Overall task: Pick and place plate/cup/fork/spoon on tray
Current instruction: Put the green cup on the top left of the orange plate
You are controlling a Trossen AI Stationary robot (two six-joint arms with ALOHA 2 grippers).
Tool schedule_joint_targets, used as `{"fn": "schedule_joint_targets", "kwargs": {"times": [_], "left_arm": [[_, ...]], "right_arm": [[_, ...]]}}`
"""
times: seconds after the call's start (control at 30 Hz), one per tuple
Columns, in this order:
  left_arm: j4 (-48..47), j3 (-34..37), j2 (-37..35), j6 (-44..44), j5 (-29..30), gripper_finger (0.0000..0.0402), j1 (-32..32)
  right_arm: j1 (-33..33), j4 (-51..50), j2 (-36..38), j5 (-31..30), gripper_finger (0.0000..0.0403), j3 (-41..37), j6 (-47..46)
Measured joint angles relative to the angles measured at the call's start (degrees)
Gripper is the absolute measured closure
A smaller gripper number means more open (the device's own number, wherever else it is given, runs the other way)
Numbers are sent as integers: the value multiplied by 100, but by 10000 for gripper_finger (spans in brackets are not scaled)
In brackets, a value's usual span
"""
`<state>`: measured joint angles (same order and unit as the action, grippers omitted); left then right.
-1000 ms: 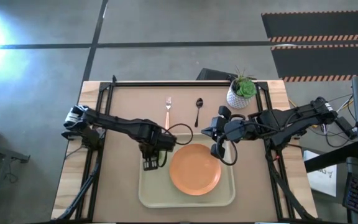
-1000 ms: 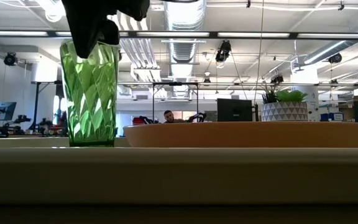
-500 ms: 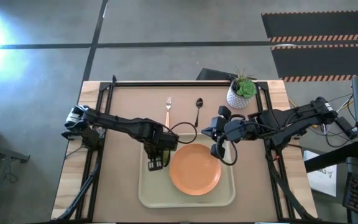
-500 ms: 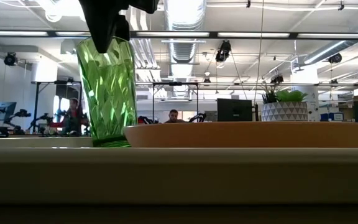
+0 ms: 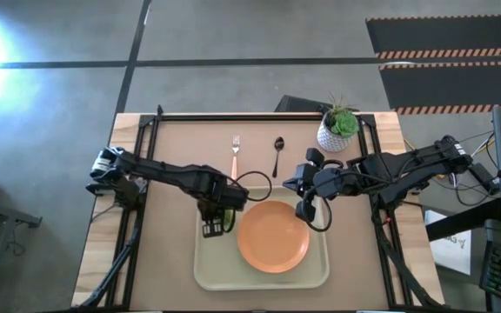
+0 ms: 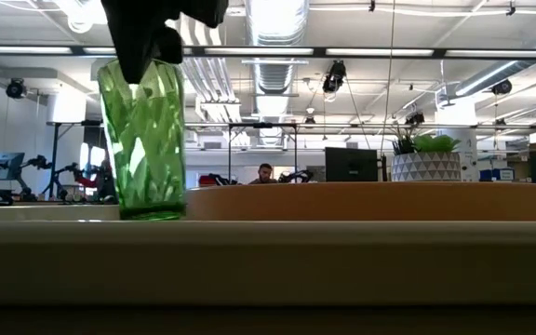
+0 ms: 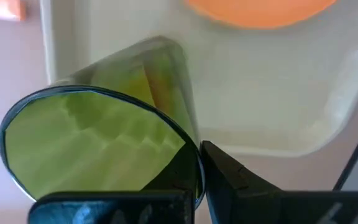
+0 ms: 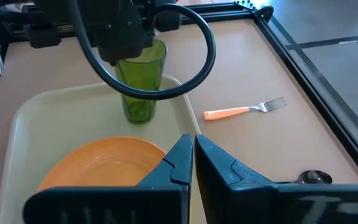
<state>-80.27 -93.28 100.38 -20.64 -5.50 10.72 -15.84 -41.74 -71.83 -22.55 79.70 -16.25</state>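
The green cup [image 6: 142, 140] stands in the tray's [image 5: 200, 269] far left part, just left of the orange plate [image 5: 272, 236], which lies flat in the tray. My left gripper [image 5: 217, 224] is above the cup and shut on it. My right gripper [image 5: 303, 210] is shut and empty over the tray's far right corner, by the plate's edge. The fork [image 5: 235, 155] and the dark spoon [image 5: 277, 152] lie flat on the table beyond the tray's far rim. My left gripper pinches the cup's wall at the rim [image 7: 194, 163], one finger [image 7: 229, 180] outside and the other inside the cup. The fingers come from above, pointing down. The cup is nearly upright, slightly tilted, with its base [image 8: 135, 115] at the tray's floor.
A white pot with a green plant [image 5: 337, 129] stands at the table's far right. Black frame rails [image 5: 137, 174] run along the table's left, right and far sides. Bare tray floor [image 8: 30, 143] lies near and left of the cup.
My left gripper has carried the cup a little toward the plate and then back toward the tray's left. The cup has tipped and straightened somewhat, its base staying low at the tray's floor.
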Motion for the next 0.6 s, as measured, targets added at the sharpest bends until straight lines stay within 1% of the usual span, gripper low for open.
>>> {"fn": "schedule_joint_targets", "kwargs": {"times": [0.6], "left_arm": [[-120, -77, 0, -53, -2, 402, 2]], "right_arm": [[0, 2, 0, -2, 394, 0, -2]]}}
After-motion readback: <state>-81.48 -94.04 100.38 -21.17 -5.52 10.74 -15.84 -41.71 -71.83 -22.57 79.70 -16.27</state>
